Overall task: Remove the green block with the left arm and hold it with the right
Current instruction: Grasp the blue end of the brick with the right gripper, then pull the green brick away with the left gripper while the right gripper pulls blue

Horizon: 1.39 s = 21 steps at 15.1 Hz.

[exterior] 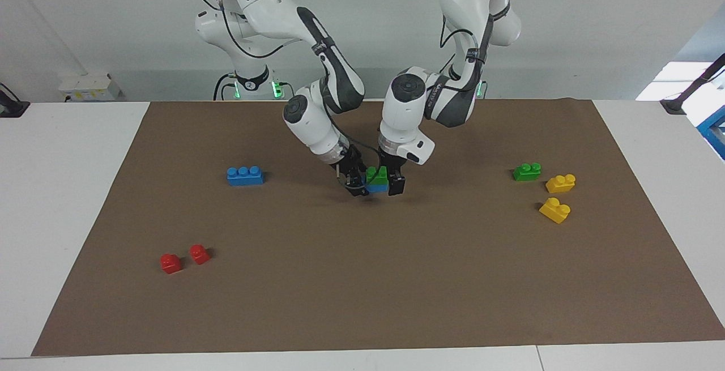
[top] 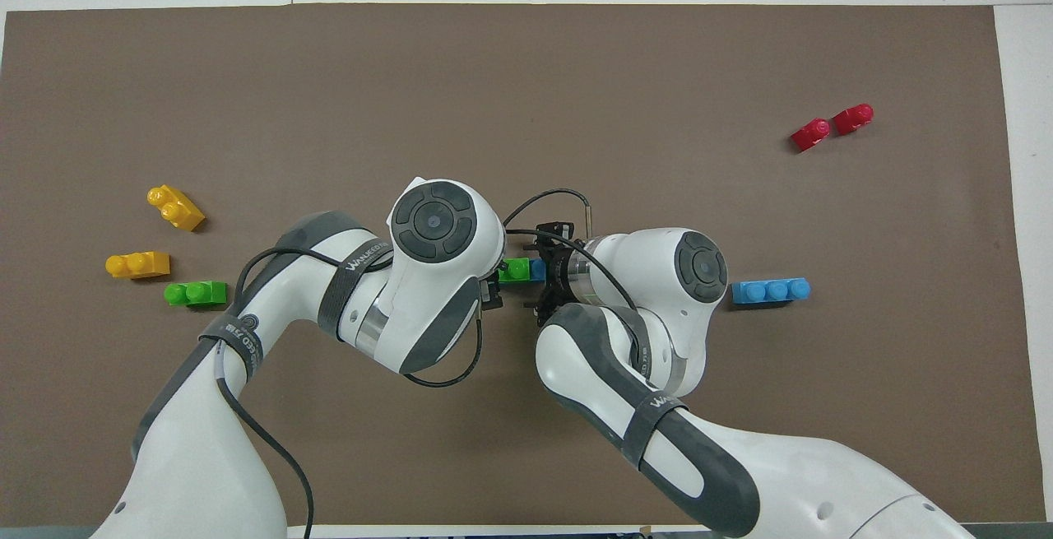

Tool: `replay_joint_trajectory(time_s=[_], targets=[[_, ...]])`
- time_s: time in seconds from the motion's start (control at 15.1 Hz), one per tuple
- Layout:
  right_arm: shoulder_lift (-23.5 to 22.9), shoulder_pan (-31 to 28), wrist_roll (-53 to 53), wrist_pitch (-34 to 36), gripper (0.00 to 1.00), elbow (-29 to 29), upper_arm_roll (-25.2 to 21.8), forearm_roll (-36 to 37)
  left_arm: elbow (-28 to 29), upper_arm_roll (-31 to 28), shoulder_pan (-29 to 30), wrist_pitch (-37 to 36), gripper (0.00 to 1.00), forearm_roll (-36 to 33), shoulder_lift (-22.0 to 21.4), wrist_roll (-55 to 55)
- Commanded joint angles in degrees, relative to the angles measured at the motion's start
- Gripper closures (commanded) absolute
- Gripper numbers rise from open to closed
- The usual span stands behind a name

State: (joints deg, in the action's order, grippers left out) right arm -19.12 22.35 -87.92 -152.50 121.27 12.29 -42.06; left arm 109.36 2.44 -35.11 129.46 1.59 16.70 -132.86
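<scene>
You have a small glossy green block with two round studs sitting on a blue brick at the middle of the brown mat, which lies flat and matte on the white worktop. Your left gripper comes straight down from a bent wrist and straddles the green block with its fingers spread, one dark fingertip showing at the stack's end toward the left arm. Your right gripper slants in low from the right arm's end and is at the blue brick's end; you cannot tell whether it has clamped on it. All the bricks are smooth moulded plastic. A three-stud blue brick lies well apart toward the right arm's end, with two red one-stud bricks farther from the robots. A second green brick and two yellow bricks cluster toward the left arm's end. The mat is bare around the stack, and its edges are well away.
</scene>
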Motion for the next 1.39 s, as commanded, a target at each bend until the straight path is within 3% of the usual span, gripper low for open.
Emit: replay_joint_trajectory(time_s=[0.0, 0.33, 0.46, 0.53, 0.6, 0.73, 0.79, 0.93, 1.32], targets=[[-0.83, -0.37, 1.7, -0.87, 0.48, -0.86, 0.28, -1.8, 0.95, -0.6, -0.57, 1.15, 0.01, -0.71, -0.27, -1.0], [-0.83, -1.25, 1.7, -0.52, 0.47, -0.86, 0.28, -1.8, 1.03, -0.6, -0.57, 1.15, 0.09, -1.15, -0.27, -1.0], [-0.83, -1.43, 1.7, -0.52, 0.48, -0.78, 0.28, -1.88, 1.03, -0.6, -0.57, 1.15, 0.19, -1.15, -0.27, -1.0], [-0.83, -1.43, 1.7, -0.52, 0.49, -0.78, 0.28, -1.89, 0.95, -0.6, -0.57, 1.15, 0.29, -1.15, -0.27, -1.0], [-0.83, -1.43, 1.7, -0.52, 0.56, -0.78, 0.28, -1.89, 0.95, -0.6, -0.57, 1.15, 0.49, -1.15, -0.27, -1.0], [-0.83, -1.43, 1.7, -0.44, 0.76, -0.78, 0.28, -1.8, 0.86, -0.6, -0.57, 1.24, 0.84, -1.15, -0.27, -1.0], [-0.83, -1.43, 1.7, -0.43, 0.85, -0.78, 0.28, -1.88, 0.86, -0.6, -0.57, 1.24, 0.96, -1.15, -0.27, -1.0], [-0.74, -1.52, 1.7, -0.17, 1.0, -0.86, 0.28, -1.8, 0.86, -0.51, -0.48, 1.32, 1.0, -1.15, -0.27, -0.91], [-0.74, -1.61, 2.67, -0.17, 1.0, -0.86, 0.28, -1.8, 0.24, -0.51, -0.39, 1.06, 1.0, -1.15, -0.7, -0.56]])
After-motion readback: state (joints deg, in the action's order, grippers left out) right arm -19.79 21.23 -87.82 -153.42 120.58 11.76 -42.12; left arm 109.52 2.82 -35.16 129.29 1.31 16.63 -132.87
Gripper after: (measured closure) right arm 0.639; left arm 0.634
